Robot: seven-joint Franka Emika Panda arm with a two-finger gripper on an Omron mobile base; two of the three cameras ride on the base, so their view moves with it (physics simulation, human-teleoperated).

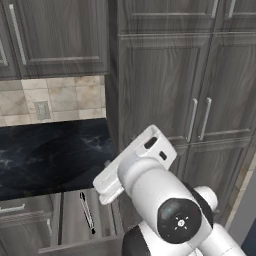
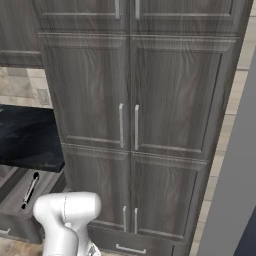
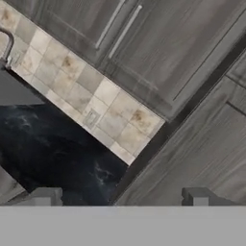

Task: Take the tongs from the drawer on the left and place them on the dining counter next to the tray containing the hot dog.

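You face tall dark grey wood-grain cabinets (image 2: 130,95) beside the black marble worktop (image 1: 50,155). Below it, the shallow grey-brown drawer (image 1: 75,220) stands open, with the long slim dark tongs (image 1: 87,212) lying inside. Your jaws (image 3: 120,197) are spread wide and empty, so swing down and align them across the tongs' middle.

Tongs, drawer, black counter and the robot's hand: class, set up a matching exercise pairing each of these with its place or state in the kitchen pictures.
Column one:
1. tongs
2. drawer
3. black counter
4. hand

Column two:
A. open, holding nothing
B. pulled out below the counter
C. lying inside the drawer
D. under the beige tile backsplash

Pairs: 1-C, 2-B, 3-D, 4-A
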